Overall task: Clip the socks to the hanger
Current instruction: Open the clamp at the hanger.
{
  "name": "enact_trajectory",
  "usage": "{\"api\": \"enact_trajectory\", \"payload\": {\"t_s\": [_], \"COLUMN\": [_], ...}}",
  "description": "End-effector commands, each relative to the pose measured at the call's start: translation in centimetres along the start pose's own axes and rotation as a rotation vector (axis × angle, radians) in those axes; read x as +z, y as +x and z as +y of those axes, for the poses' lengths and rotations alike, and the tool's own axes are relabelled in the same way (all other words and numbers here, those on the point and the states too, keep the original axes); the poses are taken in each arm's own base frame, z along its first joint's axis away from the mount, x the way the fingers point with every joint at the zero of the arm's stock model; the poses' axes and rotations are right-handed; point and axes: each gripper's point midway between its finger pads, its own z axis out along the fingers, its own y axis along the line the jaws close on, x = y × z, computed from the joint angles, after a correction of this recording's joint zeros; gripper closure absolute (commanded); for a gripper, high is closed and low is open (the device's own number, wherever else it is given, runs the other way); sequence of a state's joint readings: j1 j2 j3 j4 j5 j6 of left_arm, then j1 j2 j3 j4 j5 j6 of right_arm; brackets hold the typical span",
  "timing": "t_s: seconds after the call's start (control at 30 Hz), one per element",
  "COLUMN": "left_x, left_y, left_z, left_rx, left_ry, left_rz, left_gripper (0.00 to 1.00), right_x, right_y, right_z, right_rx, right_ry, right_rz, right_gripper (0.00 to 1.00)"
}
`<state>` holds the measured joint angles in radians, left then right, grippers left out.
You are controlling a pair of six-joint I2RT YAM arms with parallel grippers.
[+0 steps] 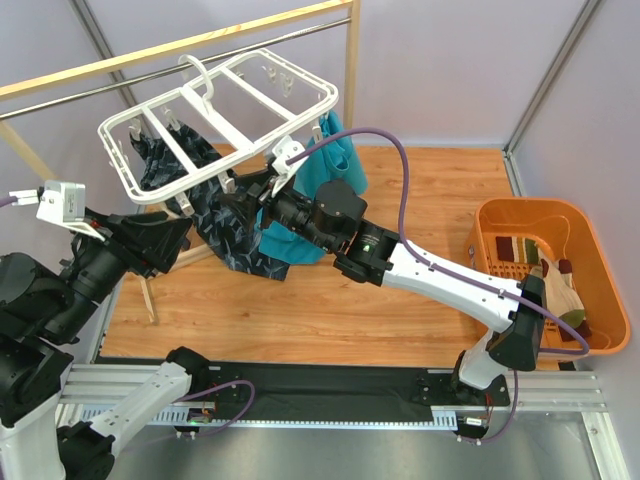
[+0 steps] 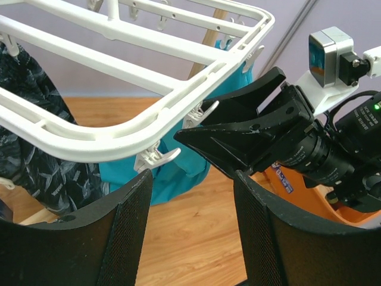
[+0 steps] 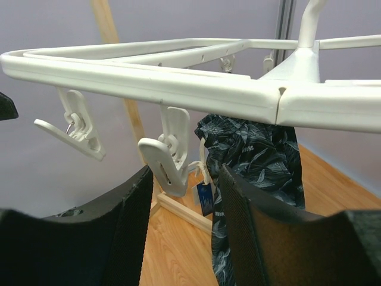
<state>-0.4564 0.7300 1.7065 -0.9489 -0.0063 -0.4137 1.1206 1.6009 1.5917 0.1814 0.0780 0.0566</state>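
- The right gripper is held just under the near edge bar of the hanger. Its jaws stand apart, with one white clip hanging down into the gap. Whether either finger touches the clip cannot be told.
- A second clip hangs from the same bar, beside the first and outside the jaws.
- The left gripper is parted and empty. It is positioned below the hanger's rounded corner, with the right gripper's black fingers just beyond it.
- The hanger is hooked on the metal rail of the wooden rack and sits tilted.
- A navy patterned cloth is already clipped to the hanger and hangs directly behind the right gripper.
- A teal cloth hangs from the hanger's right end — close beside the right wrist.
- The socks are lying in an orange basket at the right edge of the wooden table, well apart from the hanger and from both grippers.
- A small blue tag is attached at the navy cloth's edge. White lettering is printed on the cloth, but both are too small to be read.
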Motion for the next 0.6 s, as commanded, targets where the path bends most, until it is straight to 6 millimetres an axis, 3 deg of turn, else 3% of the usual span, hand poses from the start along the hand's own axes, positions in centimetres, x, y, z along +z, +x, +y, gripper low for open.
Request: {"api": "enact_trajectory", "payload": {"t_s": [0.0, 0.33, 0.5, 0.57], "left_x": [0.0, -0.2, -0.4, -0.4], "left_y": [-0.2, -0.2, 0.0, 0.0], "left_z": [-0.4, -0.6, -1.5, -2.2], "left_rx": [0.007, 0.0, -0.043, -0.086], "left_ry": [0.025, 0.033, 0.076, 0.106], "left_rz": [-0.012, -0.012, 0.003, 0.009], "left_gripper": [0.36, 0.36, 0.36, 0.37], "right_x": [0.2, 0.2, -0.2, -0.5], "right_y": [-3.4, -3.4, -3.8, -3.9], "right_z": [0.1, -0.3, -0.1, -0.2], "right_rx": [0.022, 0.043, 0.065, 0.069], "right_ry": [0.013, 0.041, 0.039, 0.042], "right_rz": [-0.096, -0.098, -0.084, -0.072], "right_gripper": [0.51, 0.72, 1.0, 1.0]}}
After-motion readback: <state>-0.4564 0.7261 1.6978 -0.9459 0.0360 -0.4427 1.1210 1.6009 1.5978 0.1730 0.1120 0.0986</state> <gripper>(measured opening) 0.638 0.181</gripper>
